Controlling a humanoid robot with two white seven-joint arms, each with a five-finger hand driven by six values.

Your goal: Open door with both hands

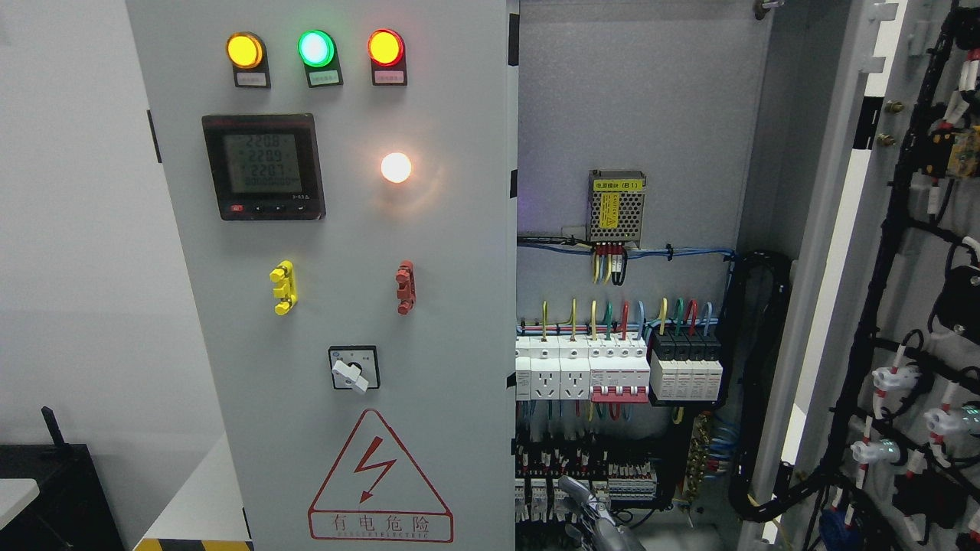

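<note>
The grey electrical cabinet has its left door (344,306) closed; it carries three lit lamps, a digital meter (263,167), a rotary switch (353,370) and a red warning triangle. The right door (903,321) stands swung wide open at the picture's right, its inner side covered with black cable looms. Between them the cabinet's inside (635,153) is exposed, with breakers (617,367) and coloured wires. My right hand (593,513) pokes up at the bottom edge just right of the middle, low in front of the terminal rows, fingers relaxed and touching neither door. My left hand is out of view.
A small power supply (616,207) hangs on the back panel. A thick black cable bundle (754,383) runs down by the right hinge side. A white wall is on the left, with a dark box (53,490) and a white surface at the lower left.
</note>
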